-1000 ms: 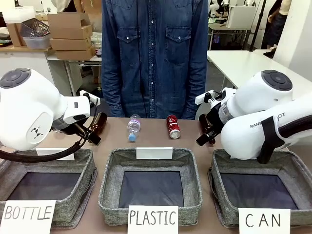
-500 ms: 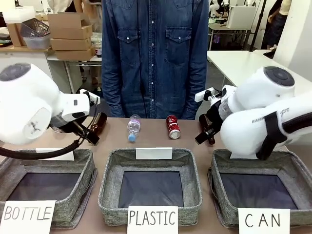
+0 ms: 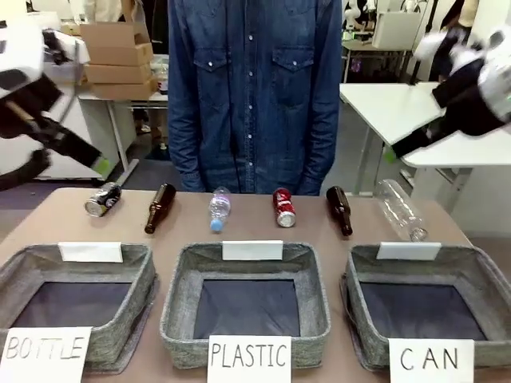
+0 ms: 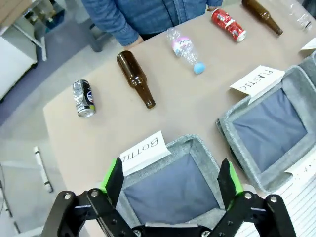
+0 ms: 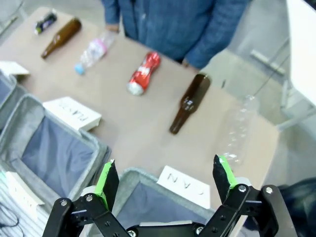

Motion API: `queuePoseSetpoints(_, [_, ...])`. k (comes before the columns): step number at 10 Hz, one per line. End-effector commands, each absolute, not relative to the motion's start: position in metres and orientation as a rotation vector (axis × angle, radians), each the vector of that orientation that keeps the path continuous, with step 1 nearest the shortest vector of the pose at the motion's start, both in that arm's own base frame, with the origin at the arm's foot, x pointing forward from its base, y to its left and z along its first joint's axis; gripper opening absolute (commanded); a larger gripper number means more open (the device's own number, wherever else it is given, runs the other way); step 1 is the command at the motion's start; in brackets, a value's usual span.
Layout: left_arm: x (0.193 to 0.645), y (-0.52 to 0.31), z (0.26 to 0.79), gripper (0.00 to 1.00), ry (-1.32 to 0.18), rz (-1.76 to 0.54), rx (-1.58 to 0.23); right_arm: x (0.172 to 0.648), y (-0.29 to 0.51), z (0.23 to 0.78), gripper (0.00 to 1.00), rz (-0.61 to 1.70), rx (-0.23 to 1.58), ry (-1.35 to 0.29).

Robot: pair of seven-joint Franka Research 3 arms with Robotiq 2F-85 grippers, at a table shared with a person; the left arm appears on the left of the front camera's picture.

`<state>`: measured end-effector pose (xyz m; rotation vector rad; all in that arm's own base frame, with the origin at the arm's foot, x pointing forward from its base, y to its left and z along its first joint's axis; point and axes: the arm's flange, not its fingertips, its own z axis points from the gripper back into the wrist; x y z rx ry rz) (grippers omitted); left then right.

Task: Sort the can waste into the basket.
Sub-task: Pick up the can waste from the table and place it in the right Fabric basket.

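1. Lying on its side, the red can (image 3: 283, 207) sits well left of the CAN basket's (image 3: 359, 335) far left corner.
2. The black and silver can (image 3: 103, 199) lies much farther left of the basket.
3. The left gripper (image 4: 171, 175) and right gripper (image 5: 164, 173) hang above basket height, fingers spread wide, empty.

Cans (image 3: 283, 207), btls (image 3: 160, 208) in row behind baskets (image 3: 357, 311).
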<state>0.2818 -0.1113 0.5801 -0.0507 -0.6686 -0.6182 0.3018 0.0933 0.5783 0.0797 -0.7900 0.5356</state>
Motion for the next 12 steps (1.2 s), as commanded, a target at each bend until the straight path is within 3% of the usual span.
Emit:
queuePoseSetpoints(1, [0.323, -0.127, 0.535, 1.0, -0.58, -0.625, -0.04, 0.316, 0.1, 0.556, 1.0, 0.543, 0.106, -0.719])
queuePoseSetpoints(2, [0.282, -0.111, 0.58, 1.0, -0.669, -0.618, -0.051, 0.302, 0.093, 0.578, 1.0, 0.536, 0.08, -0.79])
queuePoseSetpoints(3, [0.294, -0.108, 0.573, 1.0, -0.463, -0.745, -0.316, 0.309, 0.091, 0.568, 1.0, 0.477, 0.268, -0.69])
queuePoseSetpoints(4, [0.306, -0.091, 0.576, 1.0, -0.306, -0.691, -0.543, 0.309, 0.074, 0.564, 1.0, 0.419, 0.542, -0.587])
queuePoseSetpoints(5, [0.316, -0.068, 0.576, 1.0, -0.157, -0.654, -0.762, 0.312, 0.055, 0.563, 1.0, 0.276, 0.868, -0.355])
queuePoseSetpoints(6, [0.326, -0.05, 0.569, 1.0, -0.063, -0.633, -0.956, 0.315, 0.042, 0.56, 1.0, 0.155, 1.09, -0.197])
queuePoseSetpoints(7, [0.337, -0.035, 0.558, 1.0, -0.01, -0.574, -1.088, 0.319, 0.032, 0.554, 1.0, 0.1, 1.232, -0.172])
queuePoseSetpoints(10, [0.358, -0.002, 0.525, 1.0, -0.003, -0.341, -1.33, 0.331, 0.009, 0.54, 1.0, -0.148, 1.427, -0.143])
queuePoseSetpoints(12, [0.357, 0.01, 0.529, 1.0, -0.106, -0.259, -1.314, 0.339, 0.01, 0.534, 1.0, -0.234, 1.395, -0.157])
